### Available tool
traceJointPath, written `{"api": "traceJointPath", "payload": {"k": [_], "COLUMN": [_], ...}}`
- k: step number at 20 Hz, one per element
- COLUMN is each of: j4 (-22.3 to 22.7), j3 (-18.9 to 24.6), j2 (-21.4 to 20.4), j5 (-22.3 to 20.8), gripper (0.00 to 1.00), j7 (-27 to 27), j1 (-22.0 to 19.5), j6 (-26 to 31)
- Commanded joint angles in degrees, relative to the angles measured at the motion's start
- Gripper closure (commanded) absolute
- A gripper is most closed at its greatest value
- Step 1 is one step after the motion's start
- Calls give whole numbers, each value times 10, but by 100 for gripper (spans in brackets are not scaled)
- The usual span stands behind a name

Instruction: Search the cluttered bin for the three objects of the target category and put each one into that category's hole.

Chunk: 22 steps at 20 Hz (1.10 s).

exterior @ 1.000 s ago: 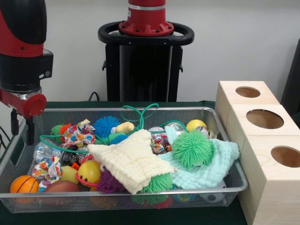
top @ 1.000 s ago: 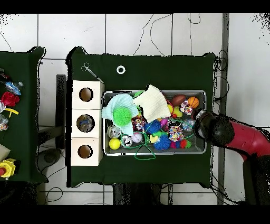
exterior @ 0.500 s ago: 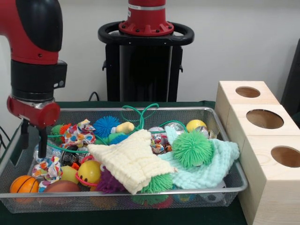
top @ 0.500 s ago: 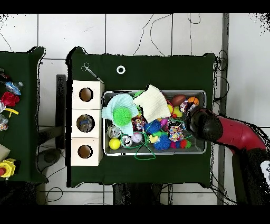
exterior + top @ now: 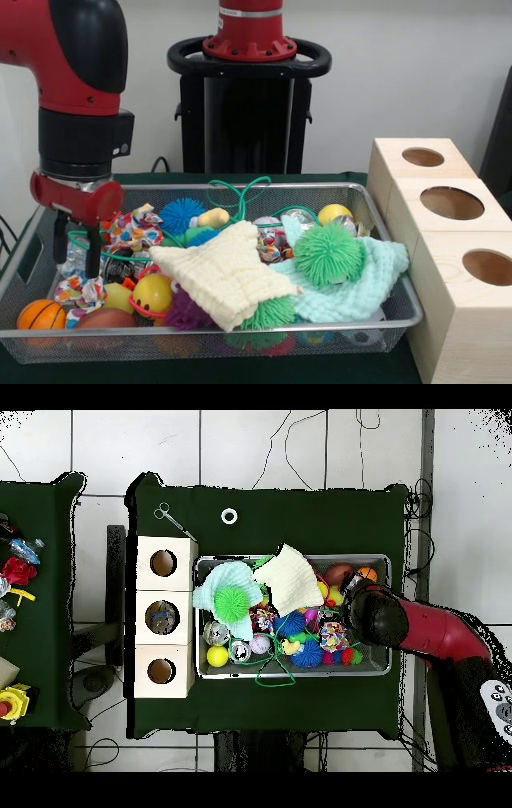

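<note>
Over the bin [image 5: 384, 316], jaws [image 5: 76, 250] further inward.

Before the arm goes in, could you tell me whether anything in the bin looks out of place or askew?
The green cord loops up over the wire bin's far rim, and the yellow cloth lies crumpled across toys, hiding some. Nothing looks spilled or damaged.

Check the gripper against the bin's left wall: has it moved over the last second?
Yes. In the front view the gripper has moved rightward from outside the wire bin's left wall to inside it, lower among the toys.
</note>
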Motion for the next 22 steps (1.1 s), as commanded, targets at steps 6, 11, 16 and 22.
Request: {"api": "traceJointPath", "payload": {"k": [6,11,16,22], "j4": [56,61,61,73], "j3": [0,1,-5,-9], "j2": [11,10,17,31], "j5": [-5,-6,-13,-30], "gripper": [0,0,0,0], "j7": [7,4,4,-6], "j1": [-10,-9,-5,-14], "j6": [23,27,22,6]}}
